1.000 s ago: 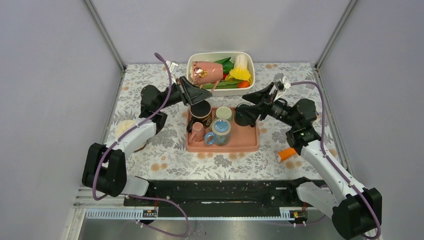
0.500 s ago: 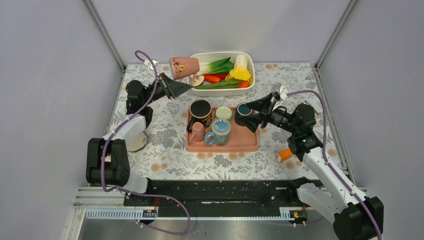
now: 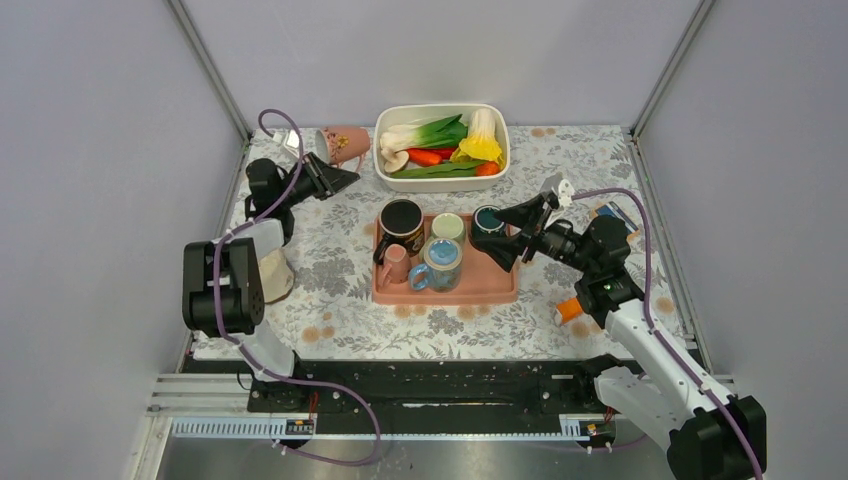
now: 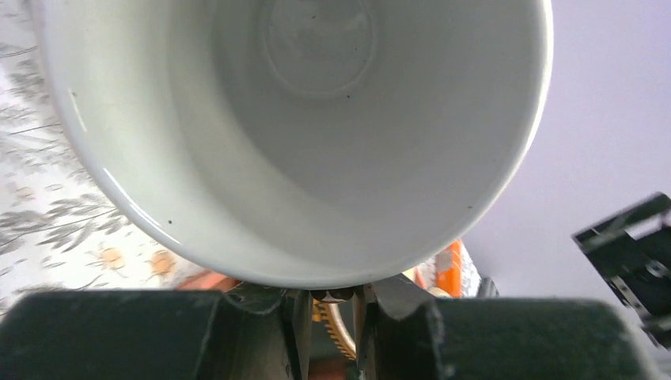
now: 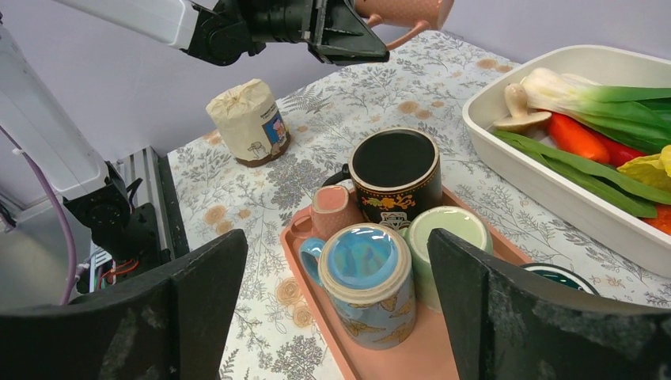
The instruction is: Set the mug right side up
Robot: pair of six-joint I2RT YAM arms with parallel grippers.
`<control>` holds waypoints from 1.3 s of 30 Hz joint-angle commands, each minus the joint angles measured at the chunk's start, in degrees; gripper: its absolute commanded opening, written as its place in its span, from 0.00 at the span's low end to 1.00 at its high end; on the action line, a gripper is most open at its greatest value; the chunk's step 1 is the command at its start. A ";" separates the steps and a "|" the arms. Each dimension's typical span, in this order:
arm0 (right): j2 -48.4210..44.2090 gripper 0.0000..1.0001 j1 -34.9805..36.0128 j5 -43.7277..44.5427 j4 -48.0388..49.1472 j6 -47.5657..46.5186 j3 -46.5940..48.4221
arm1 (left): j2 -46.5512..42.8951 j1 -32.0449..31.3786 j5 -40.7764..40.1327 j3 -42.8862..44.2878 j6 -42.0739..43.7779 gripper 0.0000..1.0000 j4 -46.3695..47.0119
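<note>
My left gripper [image 3: 335,178] is shut on the handle of a pink mug [image 3: 347,143] and holds it in the air over the table's back left corner. The mug is tipped on its side, its mouth toward my wrist. In the left wrist view its white inside [image 4: 316,119] fills the frame above the closed left gripper [image 4: 328,299]. The right wrist view shows the mug [image 5: 403,9] and the left gripper [image 5: 348,39] at the top. My right gripper [image 3: 512,232] is open and empty over the right end of the pink tray [image 3: 445,292].
The tray holds a black mug [image 3: 401,222], a green cup [image 3: 447,227], a blue butterfly mug [image 5: 368,277] standing bottom up, a small pink cup [image 3: 396,264] and a dark teal cup [image 3: 488,218]. A white dish [image 3: 440,110] of vegetables stands behind. A paper-wrapped roll [image 3: 270,272] stands left.
My left gripper has lowered the pink mug from over the white dish and carried it left to the back left corner. My right gripper has come down a little.
</note>
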 commanded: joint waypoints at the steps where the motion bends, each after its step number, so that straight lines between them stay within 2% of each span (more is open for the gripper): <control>1: -1.04 0.95 -0.42 1.73 3.34 -1.89 -0.80 | 1.10 0.54 -7.63 5.66 9.51 0.00 -5.81; 8: -1.58 0.96 -0.72 2.11 4.37 -2.40 -1.85 | 4.22 0.54 -18.41 9.87 16.09 0.00 -18.08; 24: -2.38 0.98 -1.44 2.68 5.43 -2.08 -2.94 | 15.41 -1.31 -30.79 26.17 23.39 0.00 -40.98; 30: -2.71 0.98 -1.81 2.72 5.79 -2.38 -3.45 | 19.31 -4.34 -37.51 34.29 28.27 0.00 -48.58; 39: -3.56 0.99 -2.76 2.72 5.88 -2.56 -4.09 | 29.09 -7.54 -46.93 51.82 31.64 0.00 -65.09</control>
